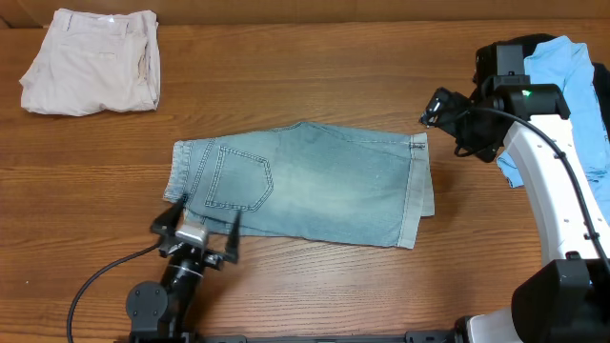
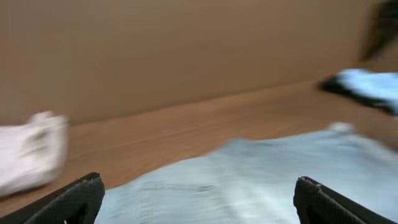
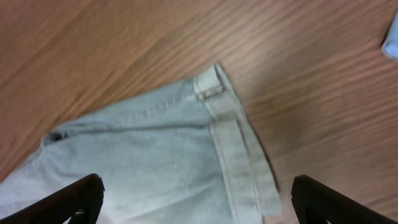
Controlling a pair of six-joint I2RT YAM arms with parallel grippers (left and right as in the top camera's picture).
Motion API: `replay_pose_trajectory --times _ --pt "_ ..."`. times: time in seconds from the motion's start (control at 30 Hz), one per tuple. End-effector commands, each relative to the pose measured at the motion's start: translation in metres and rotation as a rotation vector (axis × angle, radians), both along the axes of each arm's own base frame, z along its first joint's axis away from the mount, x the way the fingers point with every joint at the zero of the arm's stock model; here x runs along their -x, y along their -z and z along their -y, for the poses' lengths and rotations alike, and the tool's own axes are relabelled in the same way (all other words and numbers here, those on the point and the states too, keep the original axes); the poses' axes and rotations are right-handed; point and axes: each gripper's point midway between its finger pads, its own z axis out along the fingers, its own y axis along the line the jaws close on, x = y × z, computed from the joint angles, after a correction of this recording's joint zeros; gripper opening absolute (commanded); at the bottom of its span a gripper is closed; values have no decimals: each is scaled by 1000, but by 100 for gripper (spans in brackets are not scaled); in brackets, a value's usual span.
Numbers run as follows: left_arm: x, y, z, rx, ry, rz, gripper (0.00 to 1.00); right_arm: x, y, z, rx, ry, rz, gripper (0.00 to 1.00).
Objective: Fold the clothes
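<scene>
Denim shorts [image 1: 305, 181]: near edge btwn L gripper [image 1: 207, 213] fingers, cuff by R gripper [image 1: 440, 110]

1. Bare table [image 1: 324, 81] runs wide between the beige shorts [image 1: 92, 62] at the far left and the sky-blue shirt [image 1: 570, 76] at the right edge, so a gripper could pass there.
2. The denim shorts [image 1: 305, 183] lie flat across the middle.
3. The left gripper [image 1: 208, 214], jaws wide, crowds the shorts' near left corner.
4. The right gripper [image 1: 448, 126], jaws wide, hangs just beside the shorts' far right corner, and its white arm [image 1: 558, 191] fills the right side.
5. Near-edge wood between the arms lies open, and a cable [image 1: 95, 281] curls at the left.
</scene>
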Motion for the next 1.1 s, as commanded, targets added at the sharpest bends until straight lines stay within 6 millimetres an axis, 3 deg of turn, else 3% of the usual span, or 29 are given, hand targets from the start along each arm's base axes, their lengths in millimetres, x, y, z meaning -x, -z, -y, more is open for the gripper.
replay_pose_trajectory --times 0.0,0.3,0.6,0.73,0.9,1.07 --pt "29 -9 46 48 316 13 100 4 -10 -7 -33 -2 9 100" --pt "52 -76 55 102 410 233 100 4 -9 -8 -36 -3 8 100" --pt "40 -103 43 48 292 101 100 3 -10 -8 -37 -3 12 100" --pt "18 -109 30 28 192 -58 100 6 -9 -8 -36 -3 0 100" --pt "-22 -97 1 -38 10 -381 99 5 -9 -7 -32 -2 4 100" --pt "-54 -85 -2 -102 13 -573 100 4 -9 -5 -19 3 11 100"
